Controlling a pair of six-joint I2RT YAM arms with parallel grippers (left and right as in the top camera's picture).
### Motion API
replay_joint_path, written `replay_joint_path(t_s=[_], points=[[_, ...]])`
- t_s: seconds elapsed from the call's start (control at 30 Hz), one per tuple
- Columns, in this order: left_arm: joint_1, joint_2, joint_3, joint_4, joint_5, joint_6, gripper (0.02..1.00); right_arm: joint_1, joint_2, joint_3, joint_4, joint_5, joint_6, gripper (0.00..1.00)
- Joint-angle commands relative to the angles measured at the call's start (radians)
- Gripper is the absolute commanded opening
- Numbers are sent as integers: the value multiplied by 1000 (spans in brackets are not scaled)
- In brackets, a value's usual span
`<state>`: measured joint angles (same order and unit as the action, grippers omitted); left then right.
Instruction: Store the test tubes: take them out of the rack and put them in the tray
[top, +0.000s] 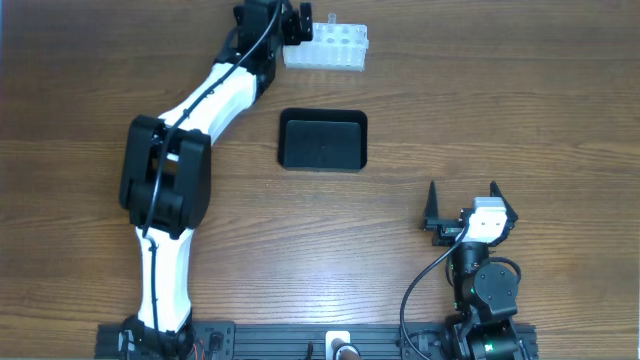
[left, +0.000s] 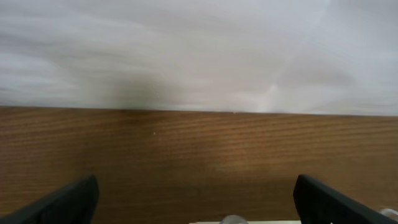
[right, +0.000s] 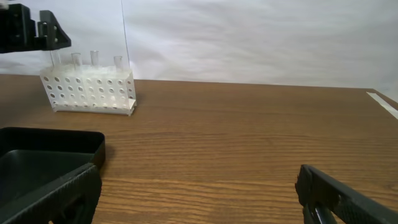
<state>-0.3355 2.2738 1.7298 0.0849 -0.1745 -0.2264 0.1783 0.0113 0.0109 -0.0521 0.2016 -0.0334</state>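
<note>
Rack (top: 327, 47) stands at the far edge of the table (top: 520, 100), white and perforated. Test tubes (right: 94, 59) sit upright in it, their clear tops showing above the rack.

Left gripper (top: 295, 25) is at the rack's left end, raised level with the tube tops. Its fingers are spread wide apart and hold nothing; the left wrist view does not show clearly what lies between them.

Tray (top: 323, 140) is black and shallow. It lies on the table nearer the arm bases than the rack, a little apart from it.

Right gripper (top: 464, 200) is close to its own base, well apart from tray and rack. Its fingers are also spread wide, with nothing between them.
</note>
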Motion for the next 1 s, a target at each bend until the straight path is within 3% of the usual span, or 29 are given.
replay_joint_path(t_s=[0.03,0.17,0.6,1.0], points=[[-20,55,64,-3,-56,43,998,6,-6,-6,-1,6,2,993],[-27,68,66,-3,-94,44,991,6,-6,-6,-1,6,2,993],[-43,70,66,1,-142,44,673,6,-6,-6,-1,6,2,993],[-55,72,66,1,-160,44,472,6,-6,-6,-1,6,2,991]])
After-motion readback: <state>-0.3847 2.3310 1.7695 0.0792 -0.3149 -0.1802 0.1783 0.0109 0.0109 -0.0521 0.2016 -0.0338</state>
